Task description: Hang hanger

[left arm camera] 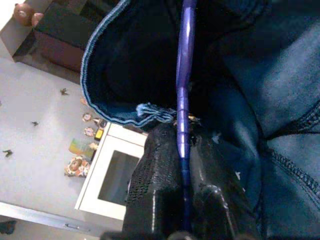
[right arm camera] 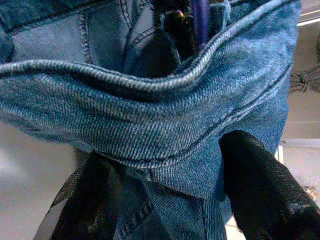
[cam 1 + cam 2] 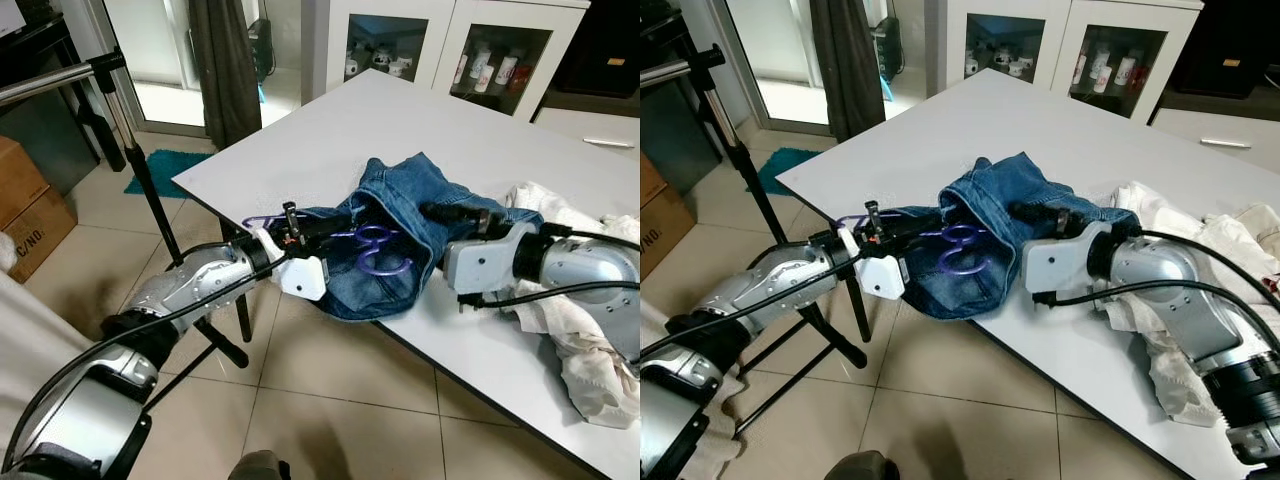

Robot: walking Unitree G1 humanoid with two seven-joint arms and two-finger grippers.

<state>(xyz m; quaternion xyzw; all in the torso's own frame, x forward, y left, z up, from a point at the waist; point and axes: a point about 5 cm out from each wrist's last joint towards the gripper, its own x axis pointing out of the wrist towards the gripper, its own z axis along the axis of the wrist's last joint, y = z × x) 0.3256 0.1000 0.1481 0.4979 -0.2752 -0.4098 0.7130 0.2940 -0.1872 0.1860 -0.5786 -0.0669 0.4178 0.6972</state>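
Blue jeans [image 3: 412, 196] lie bunched on the white table [image 3: 330, 130] near its front edge. A purple hanger [image 3: 381, 264] is partly inside the jeans, with its looped end lying on the denim. My left gripper [image 3: 338, 224] reaches in from the table edge and is shut on the hanger's thin purple bar [image 1: 184, 75], which runs between its black fingers [image 1: 159, 172]. My right gripper [image 3: 437, 212] comes from the right and is open around the jeans' waistband [image 2: 150, 110], with a finger [image 2: 262, 187] on each side of the denim fold.
A white cloth [image 3: 585, 345] is heaped on the table by my right arm. A black and silver rack stand [image 3: 130, 140] rises at the left above the tiled floor. Cardboard boxes [image 3: 25, 210] sit far left. A glass-door cabinet [image 3: 440, 40] stands behind the table.
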